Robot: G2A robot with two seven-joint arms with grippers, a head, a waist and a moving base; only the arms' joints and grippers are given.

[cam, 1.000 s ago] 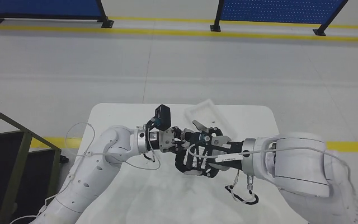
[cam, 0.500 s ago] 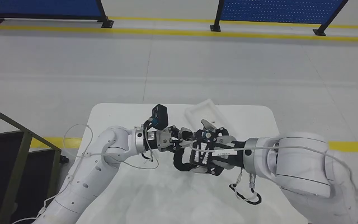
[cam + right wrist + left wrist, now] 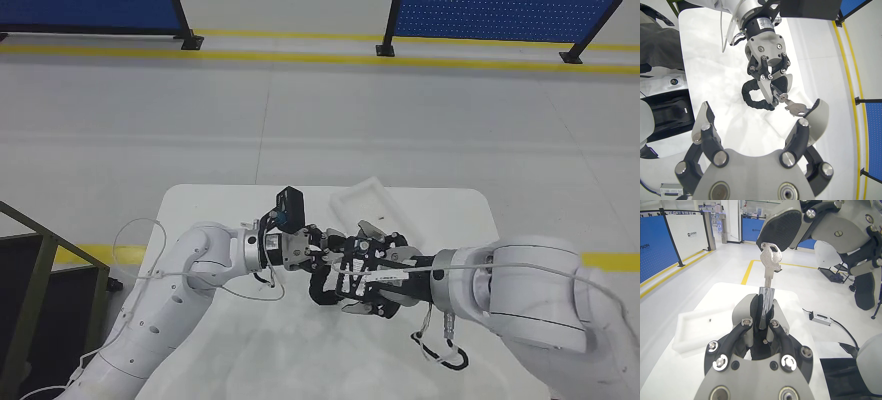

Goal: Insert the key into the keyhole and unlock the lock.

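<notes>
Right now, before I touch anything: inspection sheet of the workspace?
Surface: white table, both arms meeting above it.
Job's things: key seated in the lock, bow sticking out.
Clutter: white tray on the table, dark speck in it.
Hands: left hand shut on the lock; right hand open, one pad at the key's bow.
Cables: corded power brick on the floor beside the table; black cable loop at the right arm.
Surroundings: blue barrier panels, yellow floor lines.

The left gripper [image 3: 763,313] clamps the lock [image 3: 766,298] in its jaws, the key [image 3: 771,256] inserted, head seemingly touching the right gripper [image 3: 821,260].
</notes>
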